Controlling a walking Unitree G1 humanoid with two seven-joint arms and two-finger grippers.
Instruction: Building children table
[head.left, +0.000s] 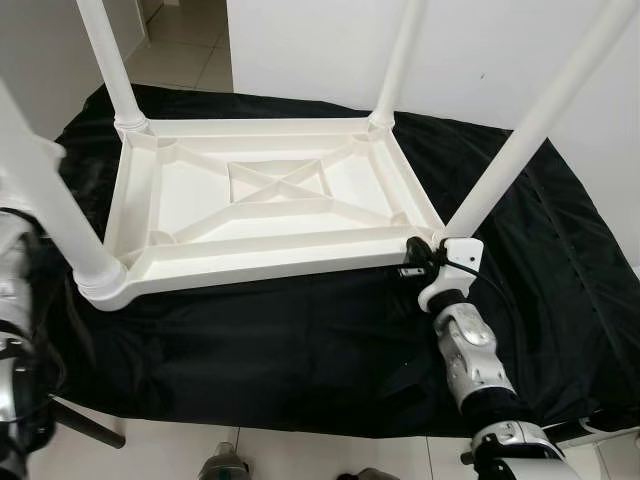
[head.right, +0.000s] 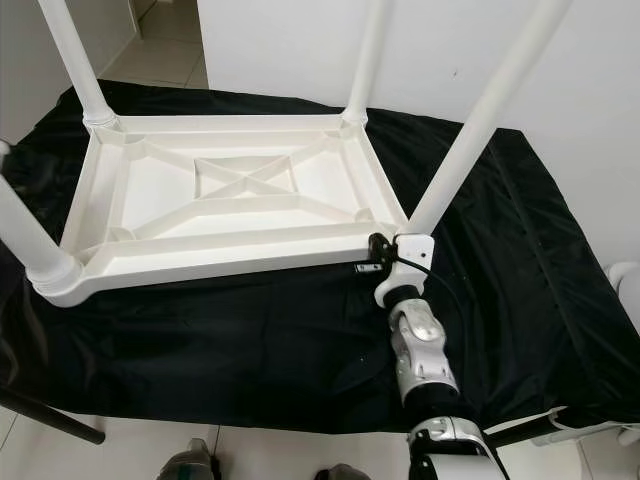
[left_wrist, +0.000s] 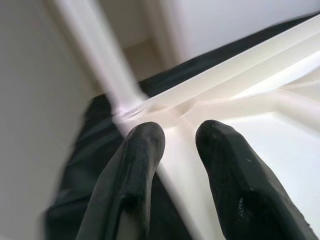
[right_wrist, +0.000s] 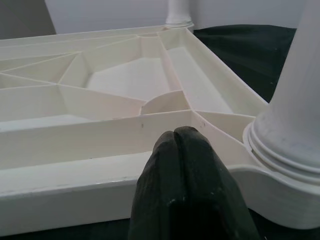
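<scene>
A white plastic children's table (head.left: 270, 265) lies upside down on a black cloth (head.left: 300, 350), ribbed underside up. Its legs stand upright in the corners: near-right leg (head.left: 530, 130), near-left leg (head.left: 50, 200), far-left leg (head.left: 110, 60) and far-right leg (head.left: 398, 60). My right gripper (right_wrist: 176, 134) is shut with nothing between its fingers, tips against the table's near rim (right_wrist: 75, 170), just beside the near-right leg's socket (right_wrist: 280, 155). My left gripper (left_wrist: 180, 135) is open and hovers over the table's left side, facing a corner leg (left_wrist: 95, 50). My left arm (head.left: 15, 330) stands by the near-left leg.
The cloth spreads past the table on all sides, with a broad strip of it on the near side. A white wall (head.left: 480, 50) rises behind and tiled floor (head.left: 190, 50) shows at the back left. A dark rod (head.left: 85, 425) lies at the cloth's near-left edge.
</scene>
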